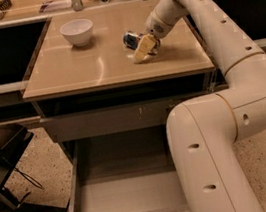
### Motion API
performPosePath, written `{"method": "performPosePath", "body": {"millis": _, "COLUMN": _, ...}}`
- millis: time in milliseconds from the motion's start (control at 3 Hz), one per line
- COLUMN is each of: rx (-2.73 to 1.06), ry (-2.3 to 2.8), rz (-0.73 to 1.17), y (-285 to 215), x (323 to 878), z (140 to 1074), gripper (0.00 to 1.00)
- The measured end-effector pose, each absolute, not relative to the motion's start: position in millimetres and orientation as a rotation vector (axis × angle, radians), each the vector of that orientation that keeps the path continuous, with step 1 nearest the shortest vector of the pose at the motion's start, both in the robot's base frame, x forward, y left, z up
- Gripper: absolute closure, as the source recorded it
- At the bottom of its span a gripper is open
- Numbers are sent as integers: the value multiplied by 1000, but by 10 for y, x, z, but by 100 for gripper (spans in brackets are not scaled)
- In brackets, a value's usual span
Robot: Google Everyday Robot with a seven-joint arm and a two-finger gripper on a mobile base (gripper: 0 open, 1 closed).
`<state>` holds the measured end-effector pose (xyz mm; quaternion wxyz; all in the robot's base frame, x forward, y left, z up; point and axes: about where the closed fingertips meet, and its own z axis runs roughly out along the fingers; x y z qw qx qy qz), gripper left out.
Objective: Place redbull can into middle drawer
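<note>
The robot's cream gripper (143,48) is hovering at the slim silver-and-blue redbull can (131,38), right of the white bowl (77,31); whether it is clasping, I cannot tell; the grasping step is looking unfinished; next is calling for a lift down to the open grey metal middle drawer (132,194).
</note>
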<state>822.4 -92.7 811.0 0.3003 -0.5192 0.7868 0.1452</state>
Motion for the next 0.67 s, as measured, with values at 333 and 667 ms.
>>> {"method": "performPosePath", "body": {"millis": 333, "rx": -1378, "ry": 2088, "rz": 385, "y": -927, "x": 8224, "z": 8110, "gripper": 65}}
{"method": "performPosePath", "body": {"millis": 667, "rx": -1378, "ry": 2088, "rz": 385, "y": -927, "x": 8213, "z": 8142, "gripper": 88}}
